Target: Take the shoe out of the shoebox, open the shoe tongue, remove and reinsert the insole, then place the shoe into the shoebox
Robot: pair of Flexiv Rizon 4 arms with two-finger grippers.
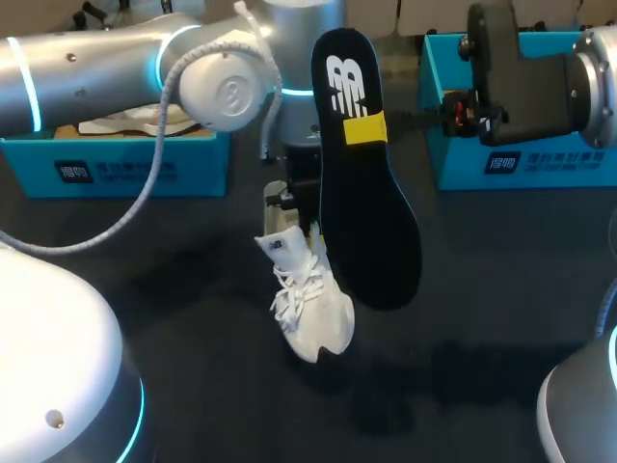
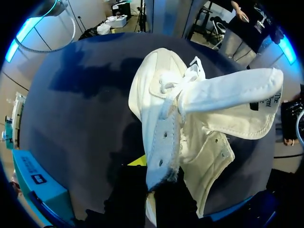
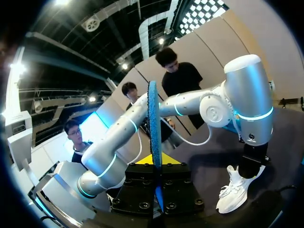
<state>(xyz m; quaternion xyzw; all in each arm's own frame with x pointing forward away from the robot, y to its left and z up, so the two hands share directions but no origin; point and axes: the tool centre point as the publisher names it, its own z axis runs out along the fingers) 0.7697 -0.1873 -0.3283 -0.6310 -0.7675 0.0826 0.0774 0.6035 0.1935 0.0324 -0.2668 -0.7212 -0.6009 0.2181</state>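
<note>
Now the left gripper point(image 1: 287, 201) is clamped on the side edge of the white shoe point(image 1: 310, 299) and holds it with the toe down over the dark table point(image 1: 145, 318), near the middle. In the left wrist view the tongue point(image 2: 232, 90) stands folded outward, away from the laces. The right gripper point(image 1: 366, 127) grasps the dark insole point(image 1: 371, 222) between its yellow tips, lifted upright well above the shoe. A blue shoebox point(image 1: 116, 166) stands at the far left and another shoebox point(image 1: 525, 159) at the far right.

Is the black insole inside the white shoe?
No, the right gripper holds the black insole up in the air, outside the white shoe.
</note>
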